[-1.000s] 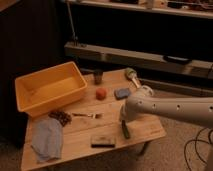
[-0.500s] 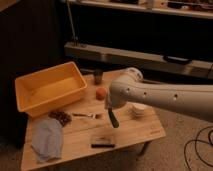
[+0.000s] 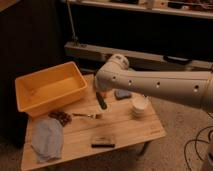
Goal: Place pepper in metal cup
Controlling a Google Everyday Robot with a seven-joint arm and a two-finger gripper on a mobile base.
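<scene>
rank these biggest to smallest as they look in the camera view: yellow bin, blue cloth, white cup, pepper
1. yellow bin
2. blue cloth
3. white cup
4. pepper, partly hidden, held in the shut gripper under the arm end above the table; cup versus pepper is close, so unsure.

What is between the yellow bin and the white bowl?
The pepper, hanging from the gripper, jaws shut, above the table; camera view.
</scene>
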